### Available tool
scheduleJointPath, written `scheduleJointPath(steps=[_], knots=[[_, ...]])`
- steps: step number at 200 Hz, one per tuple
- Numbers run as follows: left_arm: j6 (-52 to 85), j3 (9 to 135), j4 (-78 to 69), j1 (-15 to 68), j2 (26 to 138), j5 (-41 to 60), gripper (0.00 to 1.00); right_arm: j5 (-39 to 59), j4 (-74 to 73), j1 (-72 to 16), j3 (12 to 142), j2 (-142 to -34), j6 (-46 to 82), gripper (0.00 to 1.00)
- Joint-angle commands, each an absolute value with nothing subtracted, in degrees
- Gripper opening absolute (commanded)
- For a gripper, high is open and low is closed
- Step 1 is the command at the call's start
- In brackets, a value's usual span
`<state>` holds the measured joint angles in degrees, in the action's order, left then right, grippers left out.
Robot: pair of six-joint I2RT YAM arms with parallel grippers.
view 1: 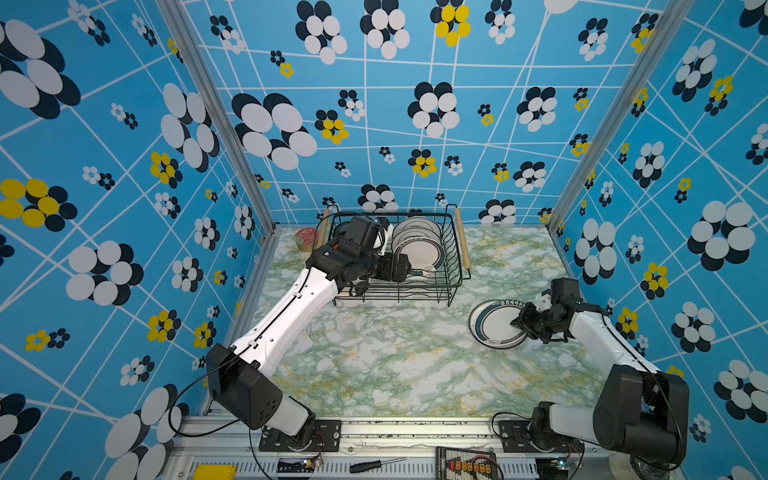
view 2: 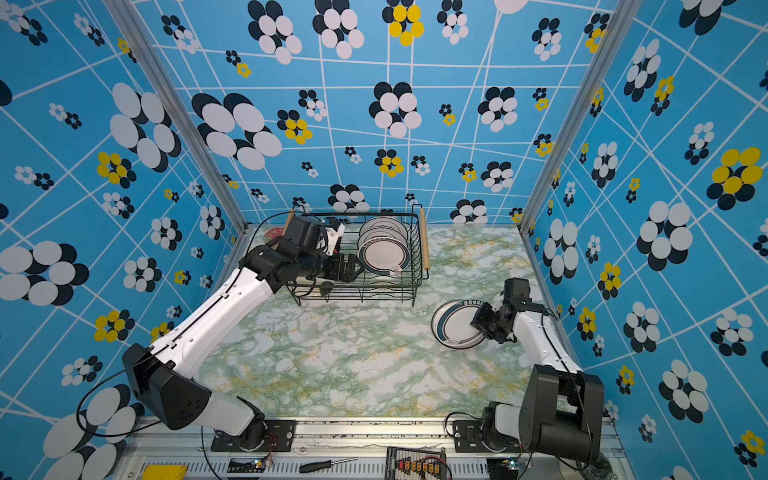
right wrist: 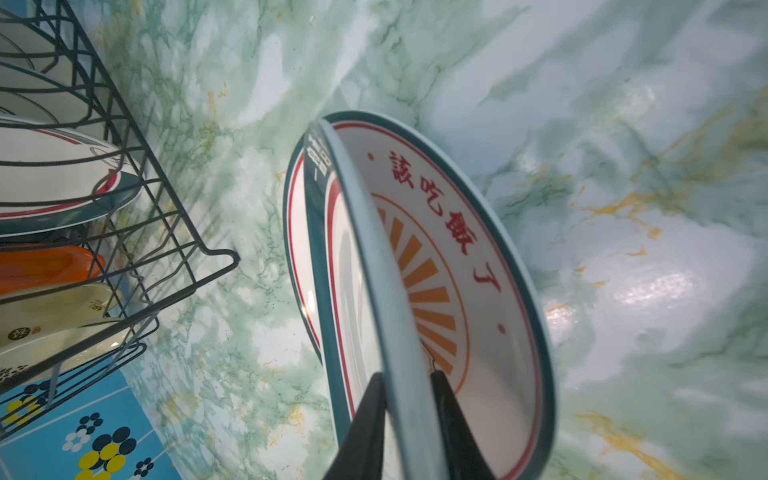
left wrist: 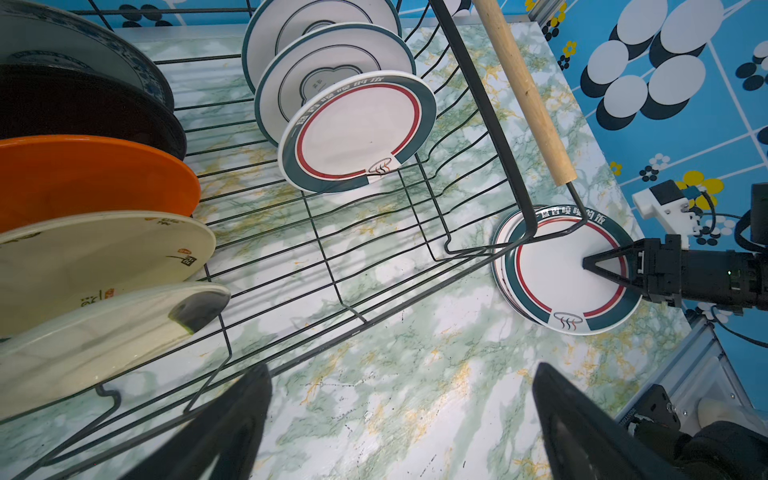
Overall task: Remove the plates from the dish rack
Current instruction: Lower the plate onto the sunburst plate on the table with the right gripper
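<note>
The black wire dish rack [view 1: 455, 266] [view 2: 417, 286] stands at the back of the table. On its right side three white plates [view 1: 419, 249] [view 2: 384, 253] stand upright, the front one with a teal band and red ring [left wrist: 357, 133]. Dark, orange [left wrist: 91, 174] and cream [left wrist: 104, 253] plates stand on its left side. My left gripper [view 1: 408, 266] [left wrist: 401, 374] is wide open at the rack's front, holding nothing. Right of the rack a small stack of plates [view 1: 492, 328] [view 2: 453, 326] [left wrist: 552, 274] lies on the table. My right gripper [view 1: 519, 322] [right wrist: 407, 378] is opening around the top plate's rim.
A round red-lidded tin [view 1: 306, 237] sits left of the rack by the back wall. The rack's wooden handle [view 1: 462, 239] runs along its right side. Blue patterned walls close three sides. A screwdriver [view 1: 376, 464] lies on the front rail.
</note>
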<state>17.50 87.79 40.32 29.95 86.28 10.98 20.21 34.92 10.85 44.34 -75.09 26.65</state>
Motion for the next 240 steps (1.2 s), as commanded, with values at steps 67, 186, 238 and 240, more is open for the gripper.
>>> scheduleJointPath(steps=[67,186,238,240], knots=[[17.75,87.11,40.17,28.93,83.24,12.86,0.99,15.28,38.66,11.16,43.05,-77.24,25.14,0.39],[17.86,86.84,40.11,28.48,83.06,13.22,0.99,14.94,38.74,11.16,44.94,-79.88,24.86,0.54],[18.04,86.84,39.90,28.47,83.49,13.89,0.99,14.12,39.21,11.16,45.40,-80.18,24.46,0.57],[18.00,86.84,39.79,28.41,83.50,13.95,0.99,14.03,39.27,11.16,45.47,-80.23,24.44,0.57]])
